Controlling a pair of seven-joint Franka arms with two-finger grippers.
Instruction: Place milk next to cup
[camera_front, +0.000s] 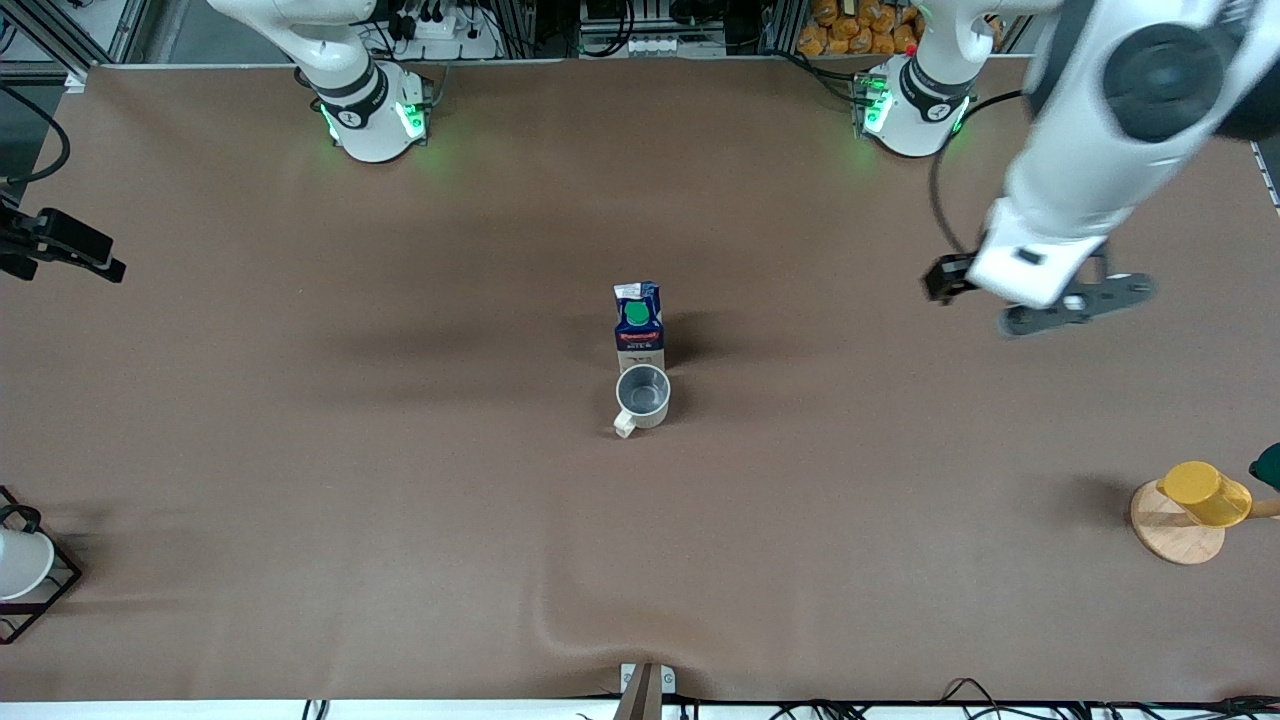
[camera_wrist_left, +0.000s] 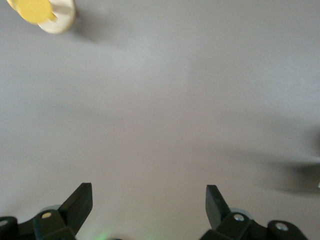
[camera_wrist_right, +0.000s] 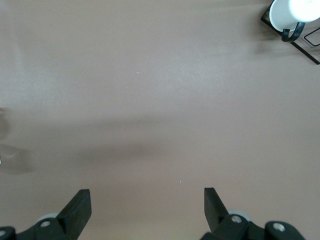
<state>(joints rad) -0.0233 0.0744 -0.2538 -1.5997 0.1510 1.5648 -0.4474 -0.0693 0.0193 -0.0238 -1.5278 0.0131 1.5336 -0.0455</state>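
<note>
The milk (camera_front: 638, 322), a dark blue carton with a green round cap and a red label, stands upright at the table's middle. The cup (camera_front: 642, 395), a beige mug with a grey inside and a small loop handle, stands right beside it, nearer to the front camera. My left gripper (camera_front: 1035, 300) hangs over bare table toward the left arm's end, well away from both; it is open and empty (camera_wrist_left: 148, 200). My right gripper (camera_front: 70, 250) is over the right arm's end of the table, open and empty (camera_wrist_right: 147, 202). Neither wrist view shows the milk or the cup.
A yellow cup (camera_front: 1205, 493) hangs on a wooden stand with a round base at the left arm's end, also in the left wrist view (camera_wrist_left: 35, 10). A white cup in a black wire rack (camera_front: 20, 565) stands at the right arm's end, also in the right wrist view (camera_wrist_right: 292, 12).
</note>
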